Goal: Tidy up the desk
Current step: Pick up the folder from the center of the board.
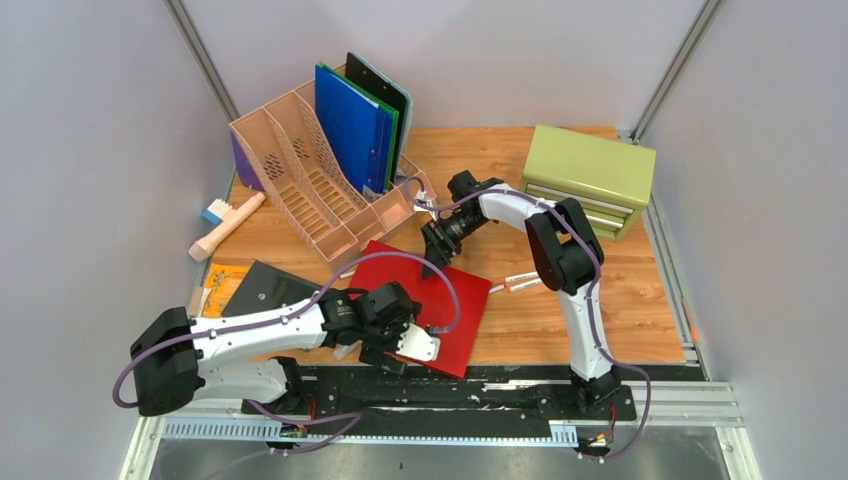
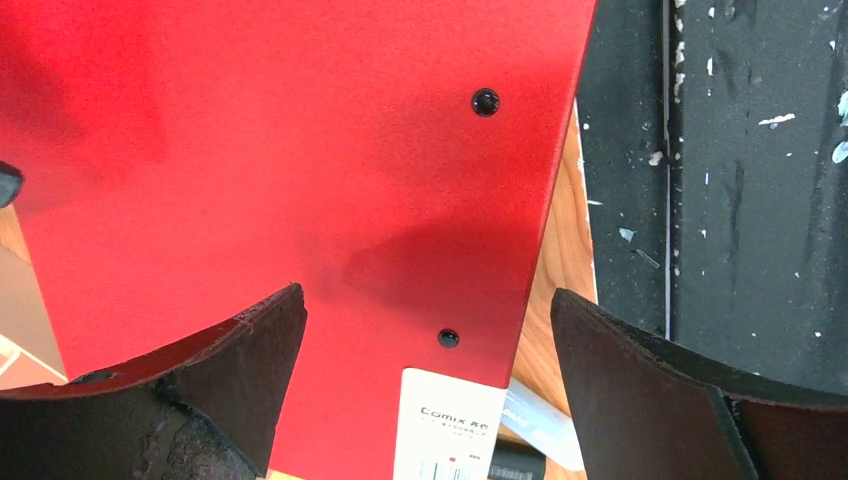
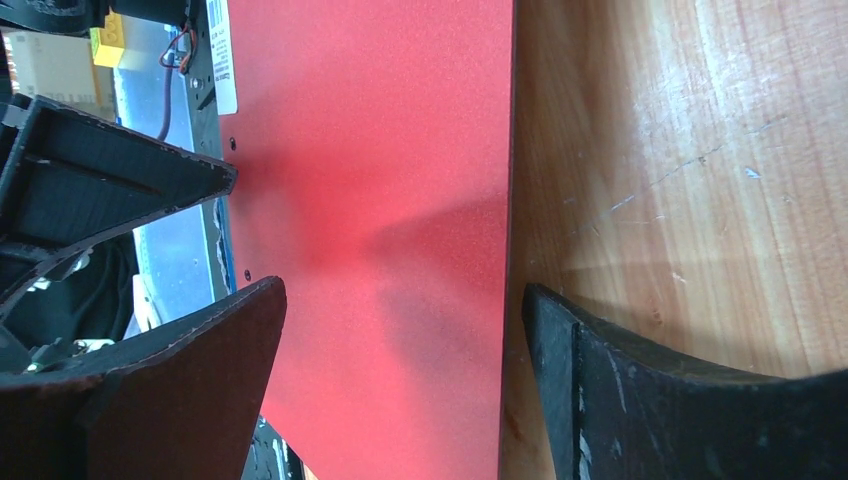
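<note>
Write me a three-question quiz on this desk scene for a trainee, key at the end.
1. True or false: the left gripper is shut on the red folder.
2. What stands in the file rack? A) upright folders B) a brush C) a mug
3. Fill in: the green drawer cabinet stands at the far ____ corner of the desk, by the robot's own sides.

Key: 1 false, its jaws stand open around the folder's edge; 2 A; 3 right.
</note>
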Tool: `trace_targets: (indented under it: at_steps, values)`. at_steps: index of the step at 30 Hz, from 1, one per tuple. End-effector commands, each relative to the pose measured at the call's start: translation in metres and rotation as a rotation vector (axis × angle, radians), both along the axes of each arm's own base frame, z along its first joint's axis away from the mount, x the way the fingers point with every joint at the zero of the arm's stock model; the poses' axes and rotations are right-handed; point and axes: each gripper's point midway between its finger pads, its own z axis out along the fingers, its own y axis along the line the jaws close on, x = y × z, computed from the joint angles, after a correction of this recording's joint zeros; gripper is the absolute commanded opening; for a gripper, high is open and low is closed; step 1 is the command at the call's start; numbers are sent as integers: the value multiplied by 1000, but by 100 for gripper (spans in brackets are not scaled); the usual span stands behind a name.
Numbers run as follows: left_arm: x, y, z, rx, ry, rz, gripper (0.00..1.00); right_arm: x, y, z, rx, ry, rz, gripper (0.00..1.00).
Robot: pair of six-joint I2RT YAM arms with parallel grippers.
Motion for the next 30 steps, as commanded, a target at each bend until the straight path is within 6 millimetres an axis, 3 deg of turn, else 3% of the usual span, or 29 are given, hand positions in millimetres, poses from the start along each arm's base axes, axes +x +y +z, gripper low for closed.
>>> trace_targets:
  at_steps: [1,9,14,20,25,30]
  values:
    - [0,-3,-1,-27,-27,0,100,2,6,-6,26,-3,33,89]
    - [19,2,-16,14,-136,16,100,-4,9,-7,48,57,48,83]
    - [25,2,-14,17,-169,24,100,-9,10,3,74,90,65,65]
    - [28,1,-9,10,-184,39,100,-10,13,37,119,95,84,34]
    - [30,0,8,-13,-205,42,100,-15,12,70,143,93,95,2]
    - [30,-6,41,-67,-216,27,100,-21,5,107,138,26,105,0]
